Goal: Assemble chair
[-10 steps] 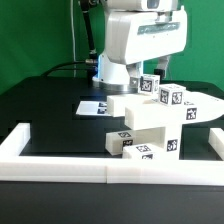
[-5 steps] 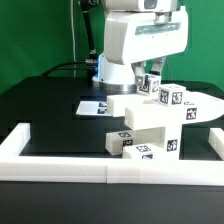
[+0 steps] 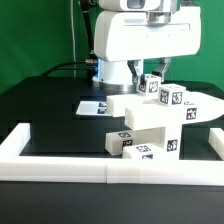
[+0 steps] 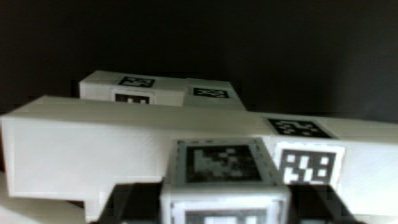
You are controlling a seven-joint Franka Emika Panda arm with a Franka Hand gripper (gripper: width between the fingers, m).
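Gripper [image 3: 152,76] hangs vertical over chair [image 3: 150,122], fingers [image 4: 128,205] pinching small tagged cube [image 4: 226,180] atop white block stack, arm upright

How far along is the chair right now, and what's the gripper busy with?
Partly built: several white blocks already sit stacked into one blocky piece by the border wall. In hand: the gripper has its fingers either side of a small tagged cube on top of that stack. Left: I can't see whether that cube is seated, or whether loose parts remain.
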